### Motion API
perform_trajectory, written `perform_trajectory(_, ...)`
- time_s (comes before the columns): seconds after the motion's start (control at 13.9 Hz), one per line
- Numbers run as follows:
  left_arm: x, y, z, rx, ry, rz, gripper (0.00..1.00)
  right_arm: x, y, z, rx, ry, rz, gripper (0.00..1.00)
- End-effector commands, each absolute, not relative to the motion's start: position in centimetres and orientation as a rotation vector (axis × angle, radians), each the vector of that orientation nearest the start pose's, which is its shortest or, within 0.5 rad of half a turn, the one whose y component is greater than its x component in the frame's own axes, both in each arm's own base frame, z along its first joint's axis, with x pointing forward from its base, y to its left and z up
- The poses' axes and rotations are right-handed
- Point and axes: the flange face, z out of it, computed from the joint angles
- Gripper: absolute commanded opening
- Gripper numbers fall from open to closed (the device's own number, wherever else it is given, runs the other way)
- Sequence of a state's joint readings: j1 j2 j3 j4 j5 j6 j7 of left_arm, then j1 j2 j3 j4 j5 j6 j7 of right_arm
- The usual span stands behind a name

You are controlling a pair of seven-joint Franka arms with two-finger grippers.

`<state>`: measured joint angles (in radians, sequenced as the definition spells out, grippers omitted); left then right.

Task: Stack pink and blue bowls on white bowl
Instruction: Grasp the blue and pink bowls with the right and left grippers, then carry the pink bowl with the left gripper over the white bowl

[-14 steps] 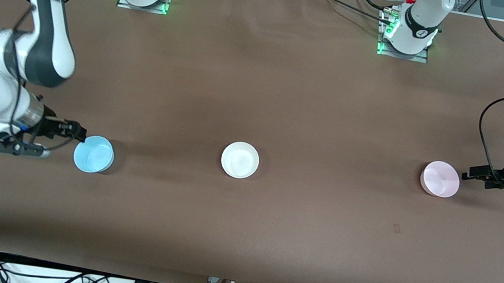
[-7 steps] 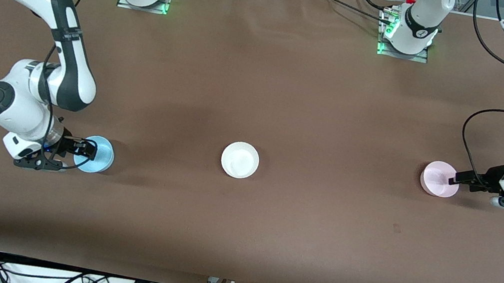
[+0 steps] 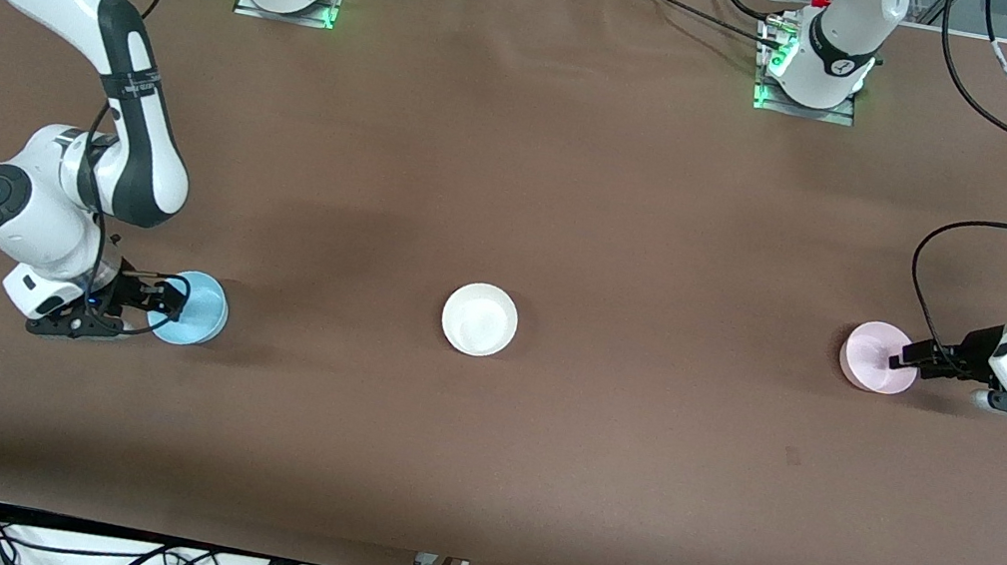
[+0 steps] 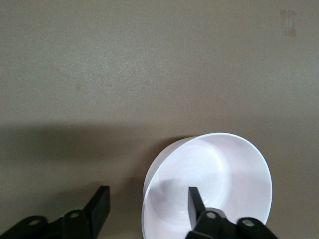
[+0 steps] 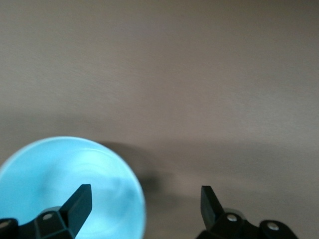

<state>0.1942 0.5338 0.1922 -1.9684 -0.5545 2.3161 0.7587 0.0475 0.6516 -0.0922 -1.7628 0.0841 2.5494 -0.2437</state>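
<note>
The white bowl sits mid-tabletop. Toward the left arm's end from it, the pink bowl has its rim between the spread fingers of the left gripper, not yet pinched. Toward the right arm's end, the blue bowl likewise has its rim straddled by the wide-open right gripper.

Even overhead light, soft shadows on the brown counter; wrist views are dimmer and slightly soft.
</note>
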Motion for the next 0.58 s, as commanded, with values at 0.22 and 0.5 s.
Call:
perform_trajectory(0.22,55.6,21.3,19.3,-3.466,-0.032,-0.067,0.0,65.8,-2.8,18.8,-3.142,-0.266,-0.246,0.96)
perform_trajectory(0.5,56.3,20.9,20.5,-3.487,-0.076,-0.055,0.0,65.2,-2.7,18.5,-3.142,-0.256,-0.227,0.79)
